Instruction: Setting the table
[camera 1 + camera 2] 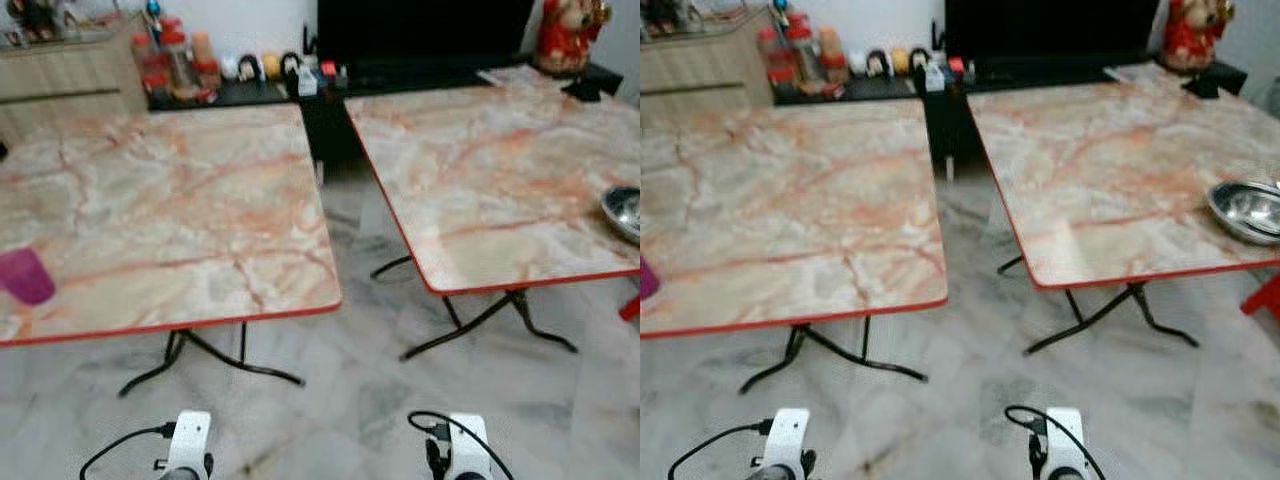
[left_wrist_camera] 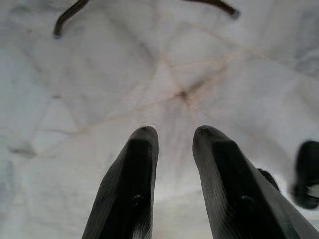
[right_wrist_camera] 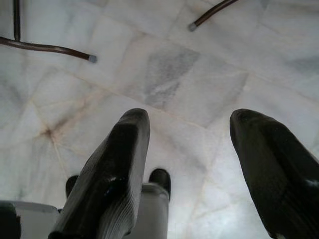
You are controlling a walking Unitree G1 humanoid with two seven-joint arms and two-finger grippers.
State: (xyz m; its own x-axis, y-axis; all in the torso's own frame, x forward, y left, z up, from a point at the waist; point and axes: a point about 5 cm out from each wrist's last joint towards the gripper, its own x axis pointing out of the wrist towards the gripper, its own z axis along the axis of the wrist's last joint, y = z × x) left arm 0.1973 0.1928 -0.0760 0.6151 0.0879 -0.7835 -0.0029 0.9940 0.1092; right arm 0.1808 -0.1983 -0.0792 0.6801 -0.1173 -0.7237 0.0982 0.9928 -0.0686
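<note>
Marble-topped, the two desks stand side by side; a purple cup [image 1: 24, 276] sits by the left desk's [image 1: 180, 210] front edge and a metal bowl [image 1: 1248, 210] by the right desk's [image 1: 1110, 170] front edge. Both arms hang low over the floor [image 1: 340, 410], the left end effector [image 2: 174, 149] a little open, the right end effector [image 3: 189, 134] wide open, both empty. I think the robot should walk close to one desk first, then lift an arm slowly.

You're looking at 2 white-silver arms, the left arm [image 1: 188, 445] and the right arm [image 1: 467, 447], each trailing a looping black cable. Each gripper is showing 2 long black fingers with finely ribbed inner faces: the left gripper [image 2: 172, 137], the right gripper [image 3: 189, 119].
</note>
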